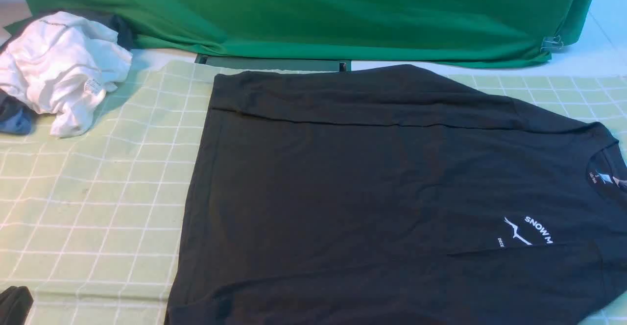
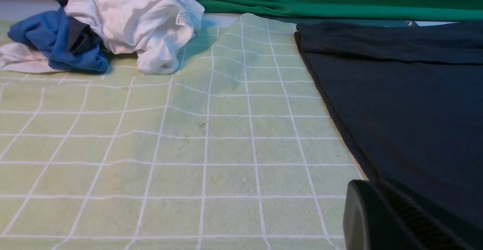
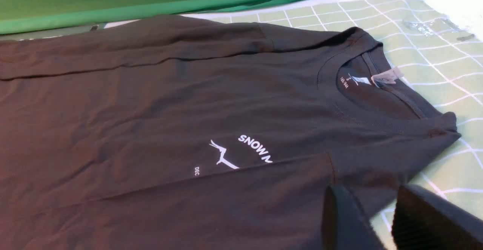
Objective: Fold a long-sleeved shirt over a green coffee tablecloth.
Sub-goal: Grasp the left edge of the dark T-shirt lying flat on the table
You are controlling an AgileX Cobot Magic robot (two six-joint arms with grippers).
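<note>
The left end effector [image 2: 381, 216] is clenched, the hem side of the long-sleeved shirt [image 1: 367, 178] lying just beside it. The shirt is spread flat on the green coffee tablecloth [image 1: 98, 207]. Soft, light and limp, it is judged best pinched at hem corners and shoulders. The right end effector [image 3: 371, 204] is parted, unloaded, by the near shoulder.
</note>
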